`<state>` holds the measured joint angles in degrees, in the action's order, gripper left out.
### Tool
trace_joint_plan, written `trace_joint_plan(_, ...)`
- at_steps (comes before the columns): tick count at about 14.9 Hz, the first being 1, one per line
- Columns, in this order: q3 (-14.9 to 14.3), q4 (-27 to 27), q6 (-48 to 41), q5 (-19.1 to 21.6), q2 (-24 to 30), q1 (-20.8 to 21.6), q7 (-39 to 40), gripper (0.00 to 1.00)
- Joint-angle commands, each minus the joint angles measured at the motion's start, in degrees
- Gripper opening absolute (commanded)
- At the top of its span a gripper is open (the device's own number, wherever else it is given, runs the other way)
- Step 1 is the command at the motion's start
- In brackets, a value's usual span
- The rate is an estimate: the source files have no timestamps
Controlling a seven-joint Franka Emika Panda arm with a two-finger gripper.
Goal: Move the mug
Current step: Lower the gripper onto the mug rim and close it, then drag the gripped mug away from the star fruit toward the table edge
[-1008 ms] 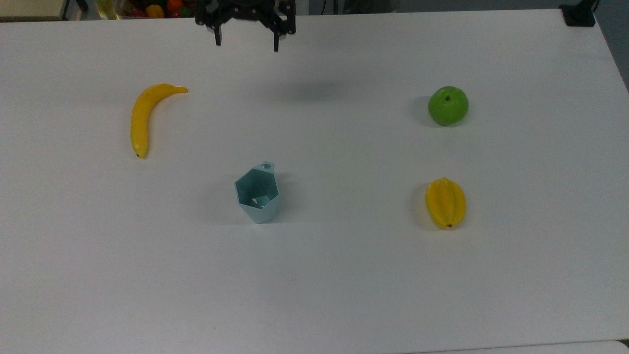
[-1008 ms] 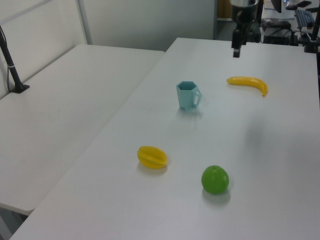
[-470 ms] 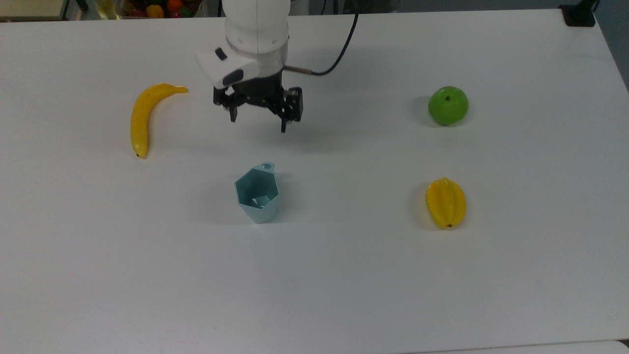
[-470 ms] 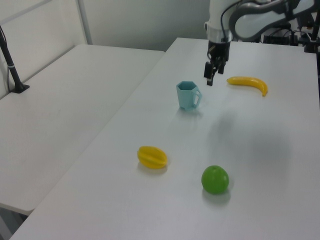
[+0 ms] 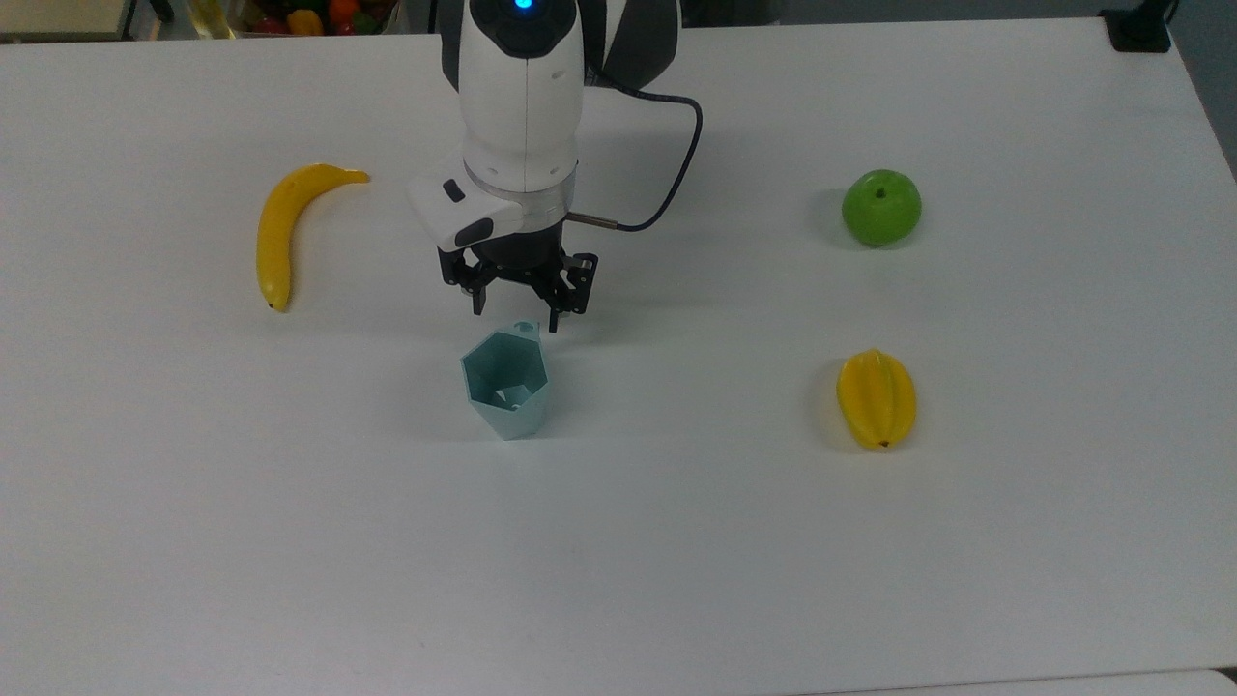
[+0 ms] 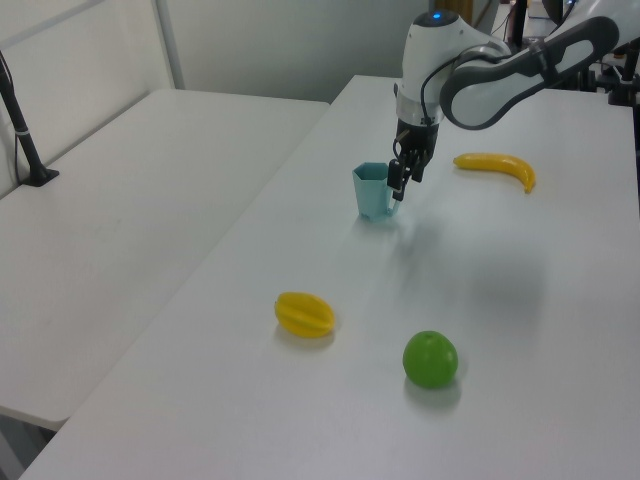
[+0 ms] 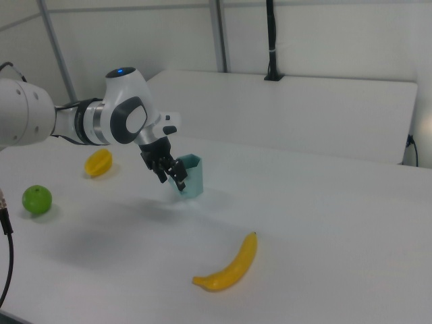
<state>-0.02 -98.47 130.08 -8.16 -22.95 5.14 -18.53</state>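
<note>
Top view: gripper (image 5: 515, 319), fingers spread and holding nothing, poised just beyond the teal mug (image 5: 506, 380) standing mid-table (image 5: 676, 541). Left view: gripper (image 6: 401, 182) beside the mug's (image 6: 372, 191) right. Right view: gripper (image 7: 172, 176) at the mug's (image 7: 192, 175) left.

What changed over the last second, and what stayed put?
The gripper came down the top view from the table's far edge to just behind the mug, jaws open, holding nothing. The mug, banana, green apple and starfruit have not moved.
</note>
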Motion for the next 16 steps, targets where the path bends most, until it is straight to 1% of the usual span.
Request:
trace_joint_plan(1,-0.07,0.03,3.86,-1.33,-1.66,0.58,-1.86,0.64)
trace_joint_plan(2,-0.07,0.03,4.30,-1.33,-1.75,0.49,-2.12,0.56)
trace_joint_plan(6,-0.07,0.03,4.92,-1.33,-2.28,0.58,-2.21,0.28)
trace_joint_plan(9,-0.07,0.03,6.06,-1.33,-2.28,0.49,-2.12,0.13)
trace_joint_plan(12,-0.07,-0.76,5.19,-1.33,0.00,0.58,-2.03,0.12)
trace_joint_plan(15,-0.07,-4.53,0.02,-1.33,5.61,0.66,-1.42,0.12)
trace_joint_plan(16,-0.07,-6.98,-2.61,-1.42,8.50,0.66,-0.98,0.12)
